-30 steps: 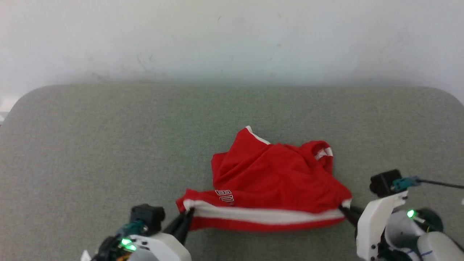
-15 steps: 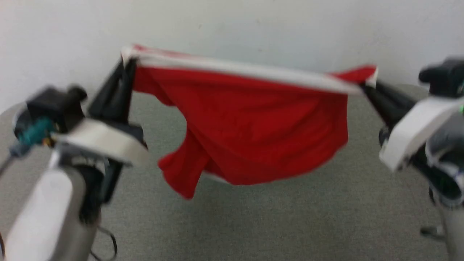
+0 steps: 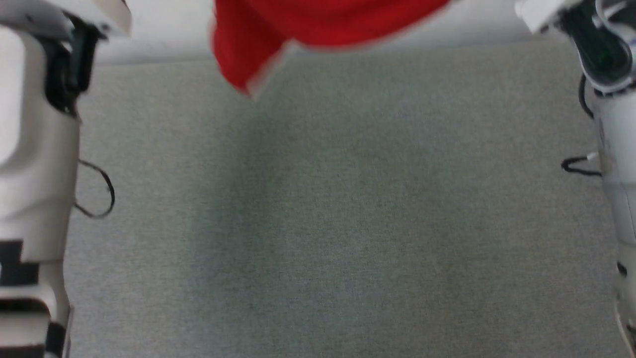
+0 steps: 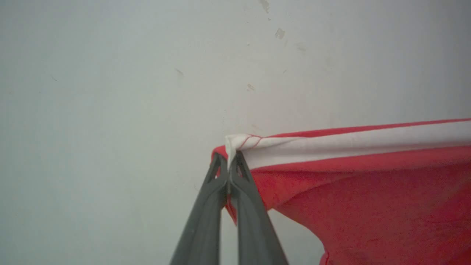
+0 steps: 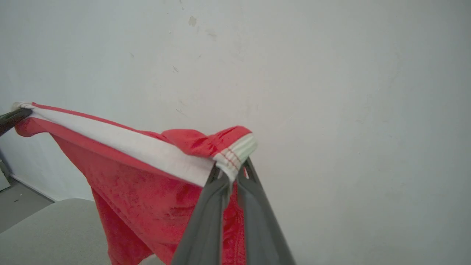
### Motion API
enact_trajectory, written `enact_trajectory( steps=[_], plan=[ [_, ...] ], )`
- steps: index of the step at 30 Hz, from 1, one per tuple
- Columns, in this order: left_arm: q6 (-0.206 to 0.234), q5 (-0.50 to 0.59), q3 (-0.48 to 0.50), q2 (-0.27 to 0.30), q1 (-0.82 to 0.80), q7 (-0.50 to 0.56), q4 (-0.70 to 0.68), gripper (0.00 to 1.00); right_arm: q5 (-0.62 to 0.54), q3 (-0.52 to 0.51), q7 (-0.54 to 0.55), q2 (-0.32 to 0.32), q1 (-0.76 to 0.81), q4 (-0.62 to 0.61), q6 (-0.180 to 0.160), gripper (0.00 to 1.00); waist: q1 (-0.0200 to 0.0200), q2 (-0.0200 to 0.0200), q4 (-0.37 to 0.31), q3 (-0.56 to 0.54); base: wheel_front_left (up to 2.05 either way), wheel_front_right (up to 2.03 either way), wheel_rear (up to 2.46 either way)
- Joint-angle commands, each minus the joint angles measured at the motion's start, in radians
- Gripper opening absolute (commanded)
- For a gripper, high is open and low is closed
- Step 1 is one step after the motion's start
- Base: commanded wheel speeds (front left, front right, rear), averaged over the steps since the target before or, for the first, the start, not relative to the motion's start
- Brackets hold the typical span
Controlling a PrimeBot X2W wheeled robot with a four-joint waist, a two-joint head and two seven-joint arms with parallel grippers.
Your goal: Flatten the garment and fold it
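The red garment (image 3: pixel 318 22) hangs in the air above the grey table, its lower part showing at the top of the head view. In the left wrist view my left gripper (image 4: pixel 229 162) is shut on one corner of the garment (image 4: pixel 360 184), right at its white stripe band. My right gripper (image 5: pixel 230 173) pinches the opposite corner of the garment (image 5: pixel 147 176) at the white-edged hem. The white band runs taut between the two grips, and the red cloth droops below it. The far tip of the left gripper's fingers (image 5: pixel 11 118) shows at the left edge of the right wrist view.
The grey fabric-covered table (image 3: pixel 318 223) lies under the garment. My pale left forearm (image 3: pixel 35 149) and right forearm (image 3: pixel 613 124) stand along the sides of the head view. A white, lightly marked wall (image 4: pixel 147 73) rises behind the table.
Both grippers have lifted the garment off the table and raised it high, stretched between them. The arms have climbed past the top of the head view.
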Motion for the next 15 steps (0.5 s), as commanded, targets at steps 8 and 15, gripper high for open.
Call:
enact_trajectory(
  steps=[8, 15],
  plan=[
    [-0.013, 0.031, -0.016, -0.037, -0.122, -0.117, 0.302, 0.0, 0.022, 0.099, -0.195, 0.008, -0.101, 0.294, -0.004, 0.0, -0.0004, 0.0, -0.035, 0.132, 0.0, 0.0, 0.0],
    [-0.047, -0.012, -0.023, -0.111, -0.059, -0.164, 0.492, 0.0, 0.096, 0.228, -0.28, 0.036, -0.022, 0.459, -0.004, 0.0, -0.0004, 0.0, -0.022, 0.128, 0.0, 0.0, 0.0]
  ],
)
